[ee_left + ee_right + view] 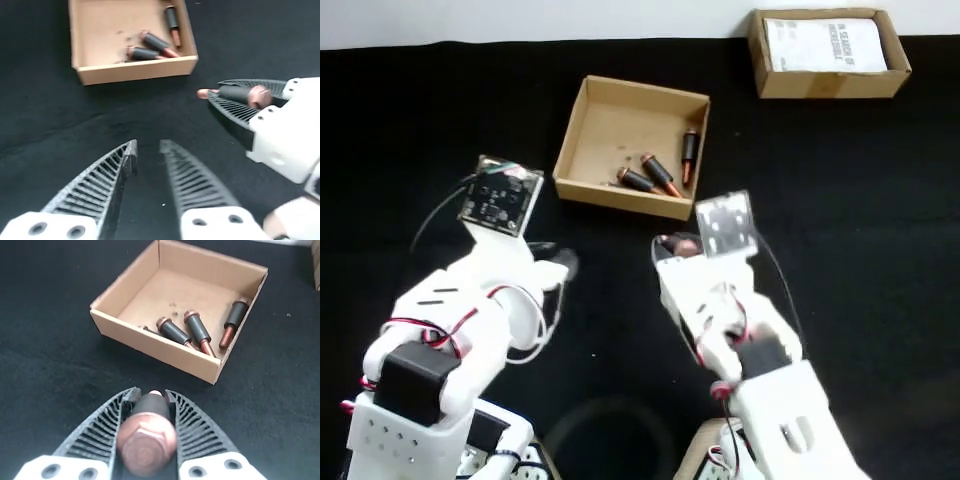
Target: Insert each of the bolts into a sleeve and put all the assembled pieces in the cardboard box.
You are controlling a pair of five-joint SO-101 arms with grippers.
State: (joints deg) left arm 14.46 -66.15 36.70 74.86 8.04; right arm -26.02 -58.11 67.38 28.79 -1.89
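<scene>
The right gripper (150, 396) is pinching 1 assembled piece (146, 437), a copper-coloured bolt pushed through a dark sleeve. It lies lengthwise between the fingers, with the hex head toward the wrist and the tip poking out just past the fingertips. The box (150, 346) sits ahead of this gripper, near but apart, with 1 wall facing the tips. Inside lie 3 more pieces (197, 332), close together toward the corner nearest the right gripper.

The left gripper (148, 149) is spread a little and holds nothing. The box lies ahead of it too, and the right gripper is near, off to its side.

The piece looks small and stiff, and is probably light. The matte sleeve likely gives the pads more bite than bare metal would, so the middle of the sleeve seems the best place to hold it. Being round, it will likely roll once let go, so a low release inside the walls would suit. How tightly the bolt sits in the sleeve cannot be told, and a steep tilt might let it slide out.
</scene>
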